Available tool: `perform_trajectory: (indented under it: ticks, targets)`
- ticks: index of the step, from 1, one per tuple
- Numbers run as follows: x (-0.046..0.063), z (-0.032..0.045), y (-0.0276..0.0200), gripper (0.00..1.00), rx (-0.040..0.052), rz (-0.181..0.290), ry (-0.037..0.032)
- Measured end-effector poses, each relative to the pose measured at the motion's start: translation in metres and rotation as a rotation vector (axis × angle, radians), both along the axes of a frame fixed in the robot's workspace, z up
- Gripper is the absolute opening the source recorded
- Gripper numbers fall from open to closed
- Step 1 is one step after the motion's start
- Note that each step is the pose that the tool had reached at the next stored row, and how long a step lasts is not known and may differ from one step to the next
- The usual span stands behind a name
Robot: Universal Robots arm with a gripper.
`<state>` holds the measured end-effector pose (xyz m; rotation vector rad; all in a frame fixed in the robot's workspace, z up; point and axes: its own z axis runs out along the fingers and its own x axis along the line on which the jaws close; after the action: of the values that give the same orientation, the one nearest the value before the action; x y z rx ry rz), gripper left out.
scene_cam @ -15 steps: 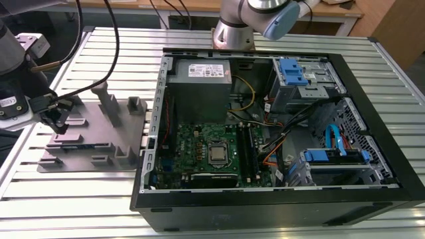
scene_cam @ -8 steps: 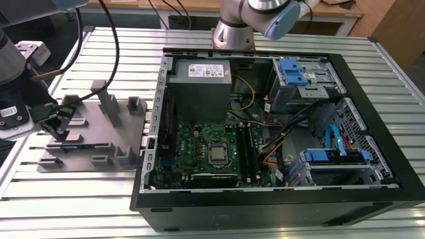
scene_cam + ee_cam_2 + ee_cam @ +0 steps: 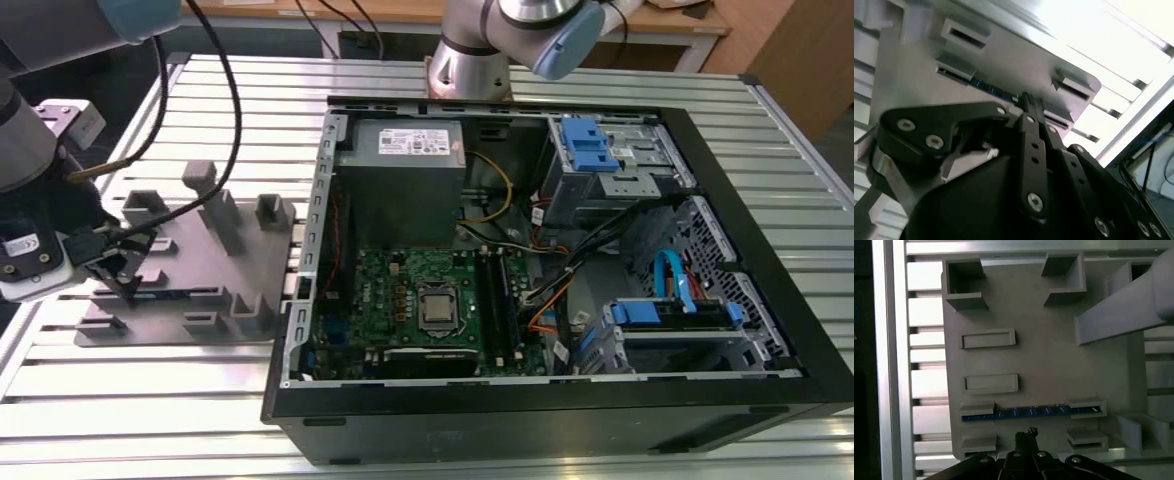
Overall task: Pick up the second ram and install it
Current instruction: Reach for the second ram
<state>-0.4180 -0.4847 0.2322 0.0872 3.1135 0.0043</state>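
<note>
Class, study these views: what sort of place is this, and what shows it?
Probably a robotics lab or assembly test bench: a robot arm stands at a slatted aluminium table that carries an open computer case.

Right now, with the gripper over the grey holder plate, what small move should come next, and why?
Probably a short shift across the holder plate to centre the gripper over the ram stick. In the first wrist view the stick stands on edge in its slot, and the gripper's tip sits beside that slot, apart from the stick, not above it.
</note>
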Motion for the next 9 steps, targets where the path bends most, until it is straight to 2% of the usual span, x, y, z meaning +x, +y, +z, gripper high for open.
perform_trajectory:
  ticks: [5, 9]
  targets:
    - [0.013, -0.0078, 0.0004, 0.07, 0.0001, 0.0, 0.0007]
    - [0.019, -0.0134, 0.0021, 0.07, 0.003, 0.001, 0.0008]
